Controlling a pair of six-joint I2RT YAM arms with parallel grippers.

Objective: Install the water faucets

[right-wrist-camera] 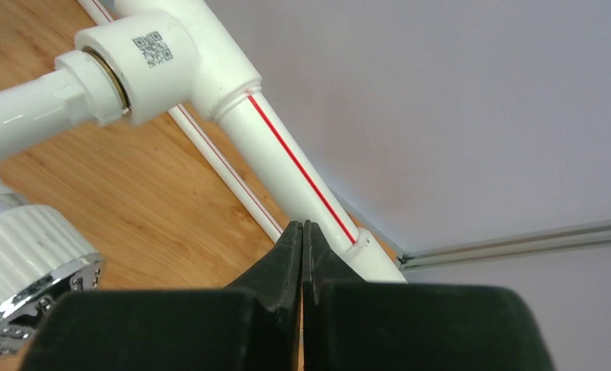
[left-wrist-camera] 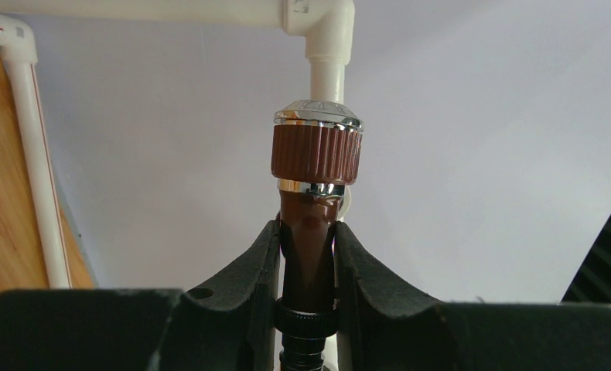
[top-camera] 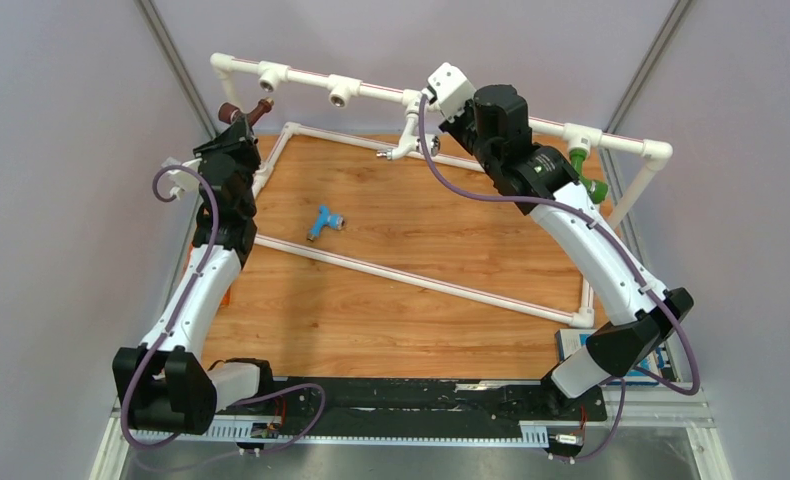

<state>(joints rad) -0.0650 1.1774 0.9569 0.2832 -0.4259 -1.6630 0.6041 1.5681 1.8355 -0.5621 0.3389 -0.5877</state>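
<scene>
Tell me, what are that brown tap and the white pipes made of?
The brown tap looks like glossy moulded plastic, its knob ridged, with mirror-bright rings, probably chrome plating. The white pipes look like smooth plastic with a printed red stripe.

The top camera looks down from above and behind the black arm bases (top-camera: 161,385), far enough to take in the whole light wooden desk (top-camera: 371,300) and the white plastic pipe frame (top-camera: 306,79) along its far edge. The left wrist camera sits very close behind the left gripper's black fingers (left-wrist-camera: 240,286) and faces the frame's far left corner and the pale grey wall (left-wrist-camera: 480,154). The right wrist camera, equally close, looks past the right gripper's black fingers (right-wrist-camera: 283,263) along the far rail. All three views share this frame
</scene>
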